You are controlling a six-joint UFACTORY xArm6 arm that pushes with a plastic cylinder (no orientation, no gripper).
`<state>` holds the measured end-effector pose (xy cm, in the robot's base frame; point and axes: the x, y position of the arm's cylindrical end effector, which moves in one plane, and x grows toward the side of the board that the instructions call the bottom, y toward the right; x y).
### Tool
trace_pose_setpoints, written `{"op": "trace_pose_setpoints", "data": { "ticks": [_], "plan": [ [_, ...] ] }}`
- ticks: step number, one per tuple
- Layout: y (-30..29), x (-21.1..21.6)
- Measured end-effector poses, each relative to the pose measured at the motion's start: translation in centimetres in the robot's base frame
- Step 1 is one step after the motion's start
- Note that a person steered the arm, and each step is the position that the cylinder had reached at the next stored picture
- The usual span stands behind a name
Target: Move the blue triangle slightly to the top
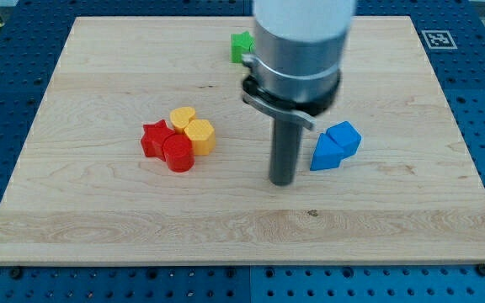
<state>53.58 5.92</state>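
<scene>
Camera view, one blue triangle [328,154], my tip [282,182] just left, two yellow blocks [194,129]

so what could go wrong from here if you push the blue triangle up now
My tip sits at the blue triangle's left, not below it, so a push from here would likely slide it right rather than up. An off-centre contact may also spin it. The green block is partly hidden behind the arm, so clearance there is unclear.
</scene>
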Motion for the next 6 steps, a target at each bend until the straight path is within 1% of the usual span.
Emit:
{"op": "trace_pose_setpoints", "data": {
  "ticks": [1, 2, 3, 4, 6],
  "plan": [
    [5.0, 1.1],
    [5.4, -0.9],
    [5.4, -2.1],
    [5.4, -2.4],
    [5.4, -1.8]
  ]
}}
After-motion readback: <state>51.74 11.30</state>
